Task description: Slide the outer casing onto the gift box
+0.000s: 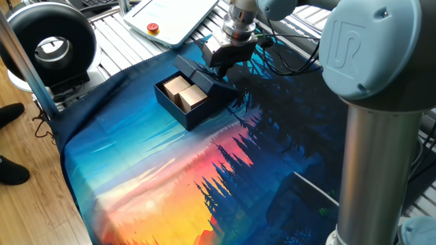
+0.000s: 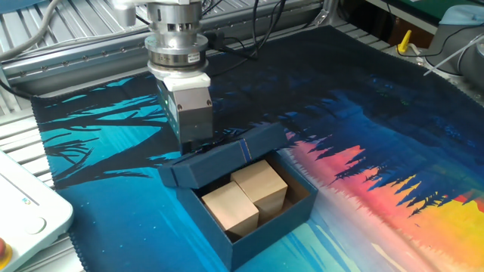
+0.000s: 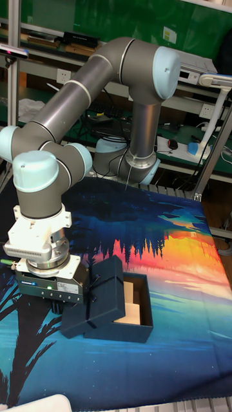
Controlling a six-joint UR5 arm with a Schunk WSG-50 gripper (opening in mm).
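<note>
While my gripper hangs over the bench's far edge in one fixed view, the dark navy cardboard outer casing with its thin ribbon bow sits just under it, overlapping the far side of the dark navy square gift box holding two tan kraft blocks.

From the other fixed view, my gripper stands just behind the casing, which covers only the box's rear strip; whether my fingers are closed I cannot tell.

In the tall fixed view, the casing lies tilted beside my gripper, so sliding, I judge, runs away from me across the tray.
</note>
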